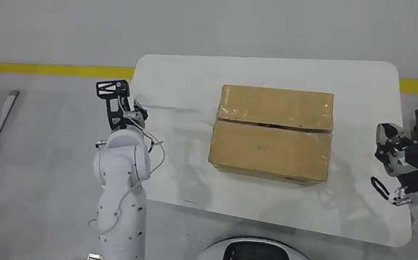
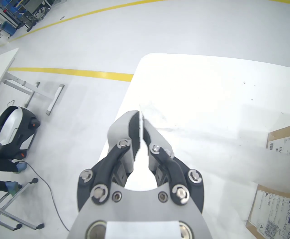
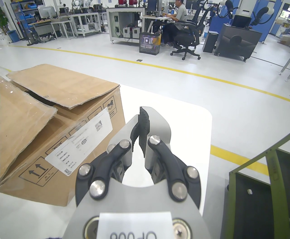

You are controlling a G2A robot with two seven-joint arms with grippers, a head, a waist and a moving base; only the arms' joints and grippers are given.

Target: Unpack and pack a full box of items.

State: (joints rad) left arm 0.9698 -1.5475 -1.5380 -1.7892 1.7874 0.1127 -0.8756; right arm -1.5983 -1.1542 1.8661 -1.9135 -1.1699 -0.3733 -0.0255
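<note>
at the left edge of the table [image 1: 183, 77] the left gripper [image 2: 141, 120] has fingers slightly apart and at its right edge the right gripper [image 3: 142, 117] has fingers pressed together, the box [image 1: 273, 133] mid-table well apart between them, its top flaps gapping in the right wrist view.

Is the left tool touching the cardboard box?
No, the slightly open left tool hovers over the table's edge, apart from the cardboard box.
</note>
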